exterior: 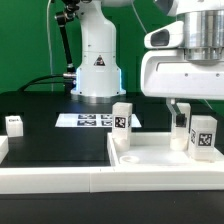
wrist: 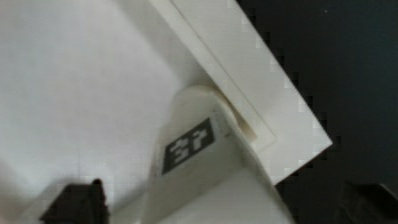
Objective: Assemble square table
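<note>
Cropped, covered and soft spots
Exterior view: the arm [exterior: 190,50] is cut off by the picture's top and right edges; a peg leg [exterior: 122,117] covers part of the marker board [exterior: 90,120], whose tags are too small to read. Wrist view: all blurred, the fingertips [wrist: 71,203] run off the picture's edge, and the leg tag [wrist: 191,145] is unreadable.

The white arm [exterior: 97,55] stood on its base at the back and arched over to the exterior view's right, its bulky wrist pointing straight down, where the end effector [exterior: 180,115] hung with jaws spread wide, dark fingertips [wrist: 75,200] well apart.
</note>
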Action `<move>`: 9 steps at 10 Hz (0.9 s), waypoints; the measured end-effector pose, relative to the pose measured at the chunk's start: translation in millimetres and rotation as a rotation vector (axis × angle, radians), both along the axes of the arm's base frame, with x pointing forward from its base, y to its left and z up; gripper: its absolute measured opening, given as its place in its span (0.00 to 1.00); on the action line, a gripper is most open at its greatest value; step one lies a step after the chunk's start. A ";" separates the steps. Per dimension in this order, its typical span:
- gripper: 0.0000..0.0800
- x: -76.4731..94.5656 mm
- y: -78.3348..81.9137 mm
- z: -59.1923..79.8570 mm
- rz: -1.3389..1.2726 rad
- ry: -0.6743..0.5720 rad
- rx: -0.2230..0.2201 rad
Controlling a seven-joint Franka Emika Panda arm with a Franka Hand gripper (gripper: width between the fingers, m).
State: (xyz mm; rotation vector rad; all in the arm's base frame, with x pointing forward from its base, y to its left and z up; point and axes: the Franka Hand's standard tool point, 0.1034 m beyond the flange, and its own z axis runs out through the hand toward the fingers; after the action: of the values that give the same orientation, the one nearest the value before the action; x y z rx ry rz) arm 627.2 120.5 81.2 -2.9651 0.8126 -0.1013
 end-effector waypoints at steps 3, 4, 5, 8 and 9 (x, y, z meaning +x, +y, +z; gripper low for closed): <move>0.81 -0.1 0.1 -0.1 0.166 -0.007 -0.018; 0.81 -0.1 0.0 -0.1 0.197 -0.009 -0.021; 0.81 -0.1 -0.2 -0.1 0.260 -0.011 -0.028; 0.79 0.3 -2.3 0.0 0.399 -0.016 -0.047; 0.61 0.4 -2.4 0.0 0.402 -0.016 -0.048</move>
State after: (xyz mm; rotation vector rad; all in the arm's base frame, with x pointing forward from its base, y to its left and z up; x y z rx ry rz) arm 627.5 118.1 81.3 -3.0965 0.2031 -0.1229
